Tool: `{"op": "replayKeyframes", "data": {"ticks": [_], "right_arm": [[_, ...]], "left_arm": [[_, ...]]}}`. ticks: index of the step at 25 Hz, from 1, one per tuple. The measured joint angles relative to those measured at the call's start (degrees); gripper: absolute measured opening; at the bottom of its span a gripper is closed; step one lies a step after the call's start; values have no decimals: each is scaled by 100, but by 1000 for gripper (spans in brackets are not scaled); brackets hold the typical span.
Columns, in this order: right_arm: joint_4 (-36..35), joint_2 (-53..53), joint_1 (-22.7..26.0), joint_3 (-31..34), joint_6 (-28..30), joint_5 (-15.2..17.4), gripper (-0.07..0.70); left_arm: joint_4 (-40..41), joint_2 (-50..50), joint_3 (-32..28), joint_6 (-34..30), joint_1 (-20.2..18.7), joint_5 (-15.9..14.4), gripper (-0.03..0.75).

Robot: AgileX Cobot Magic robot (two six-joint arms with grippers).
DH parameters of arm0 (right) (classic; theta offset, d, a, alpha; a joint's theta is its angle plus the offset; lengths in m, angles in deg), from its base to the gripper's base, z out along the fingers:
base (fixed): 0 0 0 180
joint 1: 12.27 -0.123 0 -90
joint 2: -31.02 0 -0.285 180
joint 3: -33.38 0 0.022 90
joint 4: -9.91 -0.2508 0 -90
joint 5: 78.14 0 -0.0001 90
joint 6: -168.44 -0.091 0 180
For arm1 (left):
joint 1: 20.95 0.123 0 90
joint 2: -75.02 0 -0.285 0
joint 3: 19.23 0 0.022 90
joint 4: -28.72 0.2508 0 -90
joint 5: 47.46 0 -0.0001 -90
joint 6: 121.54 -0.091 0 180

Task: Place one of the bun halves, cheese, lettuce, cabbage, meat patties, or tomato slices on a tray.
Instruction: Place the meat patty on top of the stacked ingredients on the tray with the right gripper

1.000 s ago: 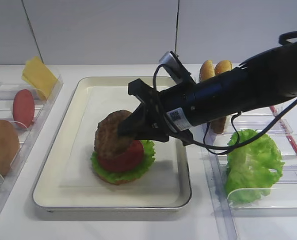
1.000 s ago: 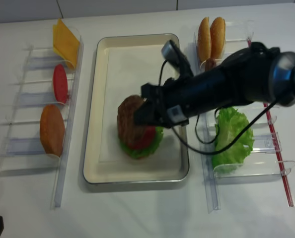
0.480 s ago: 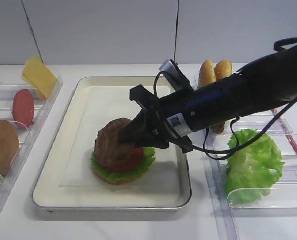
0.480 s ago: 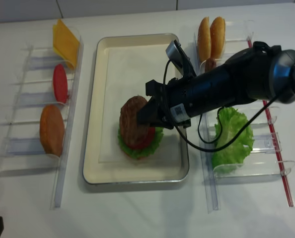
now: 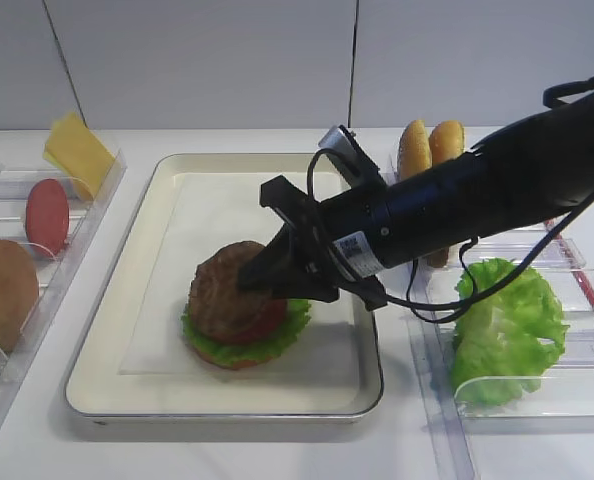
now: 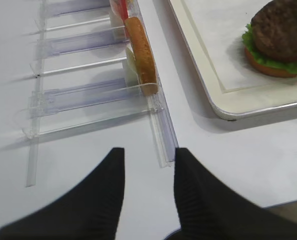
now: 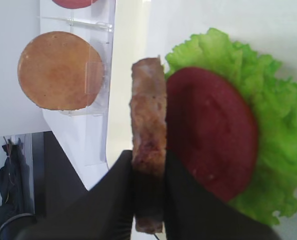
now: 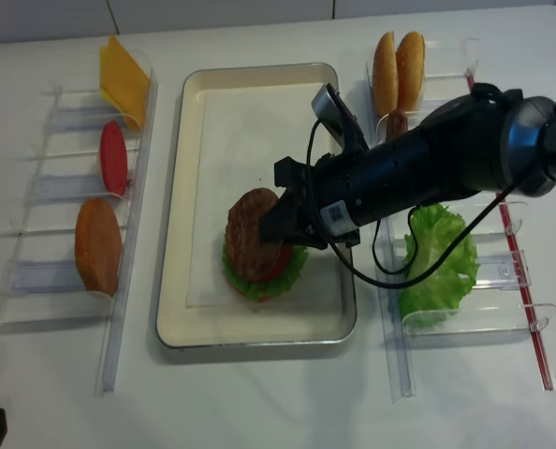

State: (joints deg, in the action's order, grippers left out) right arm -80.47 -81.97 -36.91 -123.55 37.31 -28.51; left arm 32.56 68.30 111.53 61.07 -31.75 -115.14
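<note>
While two bun halves [image 5: 431, 141] stand, one patty [image 5: 225, 291] is gripped.

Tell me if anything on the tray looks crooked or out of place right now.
The meat patty is not lying flat: it stands tilted on the tomato slice, pinched at its edge by the right tool. The tomato and lettuce below sit neatly stacked on the tray. Nothing looks spilled or damaged.

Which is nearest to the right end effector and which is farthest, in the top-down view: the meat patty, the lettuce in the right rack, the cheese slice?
1. Meat patty: gripped by the right end effector, over the tray.
2. Lettuce: right rack, beside the arm.
3. Cheese slice: left rack, far corner.
</note>
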Motion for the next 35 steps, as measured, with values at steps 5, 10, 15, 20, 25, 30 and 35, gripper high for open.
{"op": "replayKeyframes", "data": {"ticks": [5, 10, 15, 20, 25, 30, 35], "right_arm": [[0, -12, 0, 0, -11, -25, 142], [11, -12, 0, 0, -20, -70, 200], [22, -12, 0, 0, -66, -120, 218], [22, -12, 0, 0, -87, -164, 230], [85, -12, 0, 0, -217, -253, 259], [119, -12, 0, 0, -286, -263, 261], [144, -12, 0, 0, -366, -274, 262]], "left_arm": [[0, 0, 0, 0, 0, 0, 224], [0, 0, 0, 0, 0, 0, 224], [0, 0, 0, 0, 0, 0, 224], [0, 0, 0, 0, 0, 0, 224], [0, 0, 0, 0, 0, 0, 224], [0, 0, 0, 0, 0, 0, 224], [0, 0, 0, 0, 0, 0, 224]]}}
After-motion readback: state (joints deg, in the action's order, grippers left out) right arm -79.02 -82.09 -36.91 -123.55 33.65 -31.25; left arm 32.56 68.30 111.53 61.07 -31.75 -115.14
